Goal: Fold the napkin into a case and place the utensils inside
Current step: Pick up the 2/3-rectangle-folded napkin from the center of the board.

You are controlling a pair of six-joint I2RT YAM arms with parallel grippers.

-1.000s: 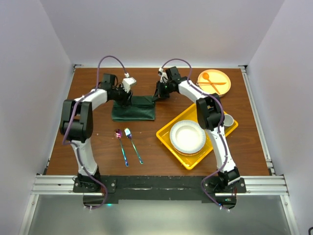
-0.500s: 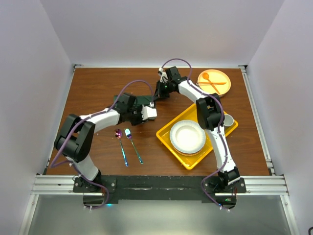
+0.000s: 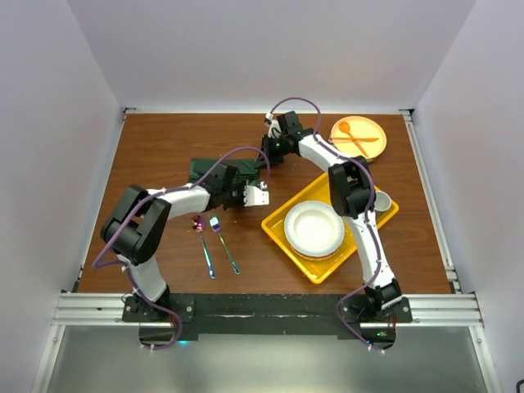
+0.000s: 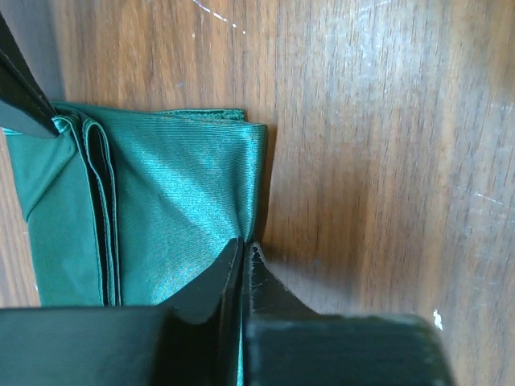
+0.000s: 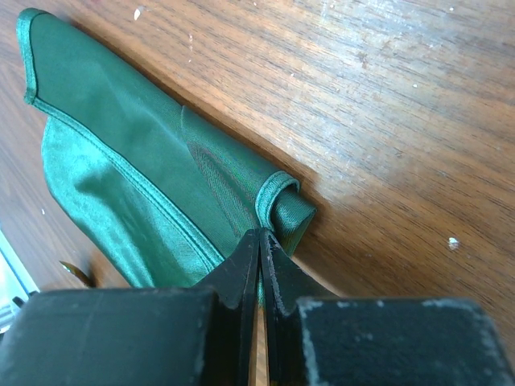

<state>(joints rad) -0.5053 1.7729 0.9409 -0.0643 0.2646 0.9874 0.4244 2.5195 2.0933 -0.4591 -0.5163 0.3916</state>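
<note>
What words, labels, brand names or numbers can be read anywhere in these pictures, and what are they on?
None. No readable writing shows on the green napkin, the yellow tray, the white plate or the orange plate.

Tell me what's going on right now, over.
Left fingers, right fingers both pinch the napkin. Napkin partly folded. Spoon, fork not yet inside; nothing blocking.
</note>
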